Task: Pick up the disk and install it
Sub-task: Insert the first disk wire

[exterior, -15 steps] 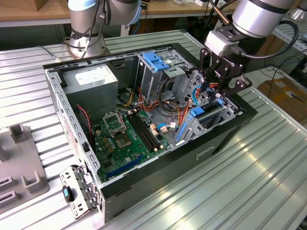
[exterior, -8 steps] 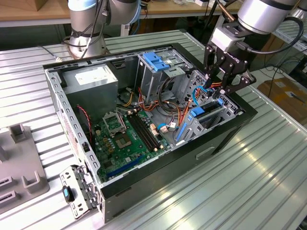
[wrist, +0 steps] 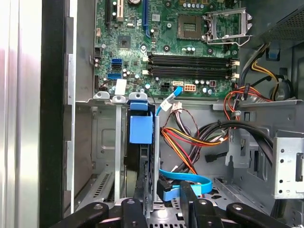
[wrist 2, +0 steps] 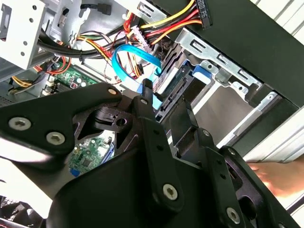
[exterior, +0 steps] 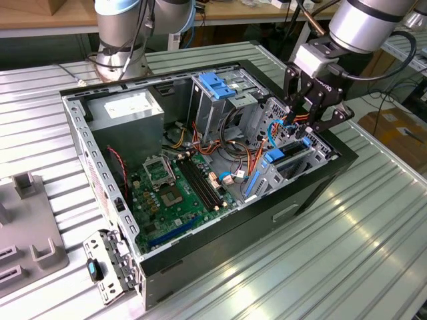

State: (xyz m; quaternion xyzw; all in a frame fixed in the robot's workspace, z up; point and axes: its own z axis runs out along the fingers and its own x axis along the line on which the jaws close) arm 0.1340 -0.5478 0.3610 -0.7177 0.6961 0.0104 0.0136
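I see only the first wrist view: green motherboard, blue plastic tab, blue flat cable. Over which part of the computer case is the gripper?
Observer: In the exterior view the black gripper hangs over the drive bay, at the corner of the open black computer case, on the exterior view's right.
Operator: Is the disk near it?
Observer: Yes. The second wrist view shows the black disk with its blue plastic ends in the bay, close to the gripper.
Operator: Is anybody near?
Observer: A person's hand shows outside the case wall in the second wrist view.
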